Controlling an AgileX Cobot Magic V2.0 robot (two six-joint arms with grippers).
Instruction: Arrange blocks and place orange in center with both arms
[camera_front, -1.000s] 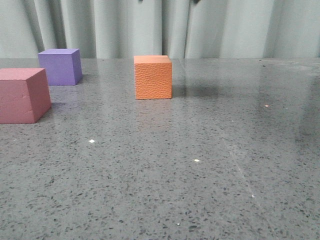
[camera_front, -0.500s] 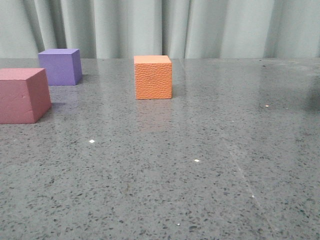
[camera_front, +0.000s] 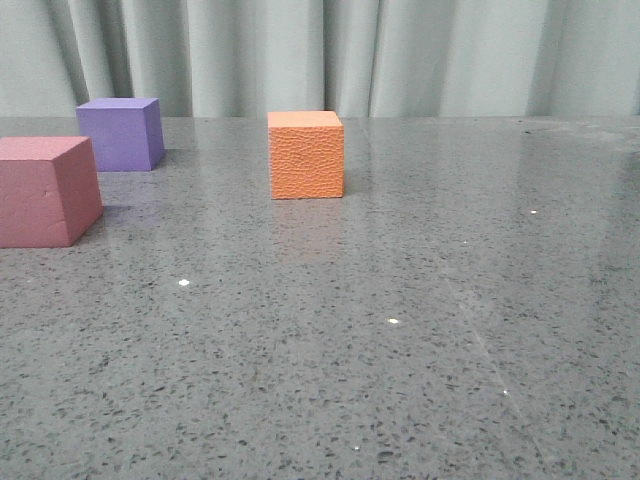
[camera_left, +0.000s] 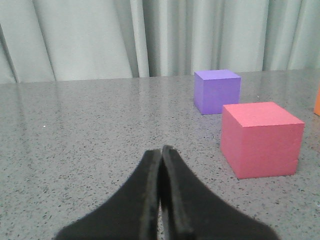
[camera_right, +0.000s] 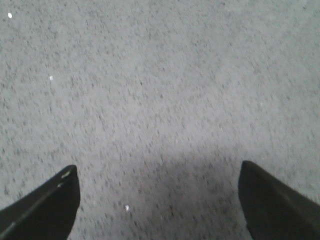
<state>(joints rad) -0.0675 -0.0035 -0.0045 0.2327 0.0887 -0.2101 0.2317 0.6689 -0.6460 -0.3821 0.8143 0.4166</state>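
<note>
The orange cube stands alone on the grey speckled tabletop, near its middle in the front view. The pink-red cube is at the left edge, the purple cube behind it. Neither gripper shows in the front view. In the left wrist view my left gripper is shut and empty, low over the table, with the pink-red cube and purple cube ahead and to one side; a sliver of the orange cube shows at the frame edge. My right gripper is open and empty over bare tabletop.
A pale pleated curtain hangs behind the table's far edge. Small bright light reflections dot the stone.
A dark shadow beside the orange cube and over the right of the table, with dark arm parts at the top edge, has withdrawn rightward and out of the front view. The cubes have not moved.
</note>
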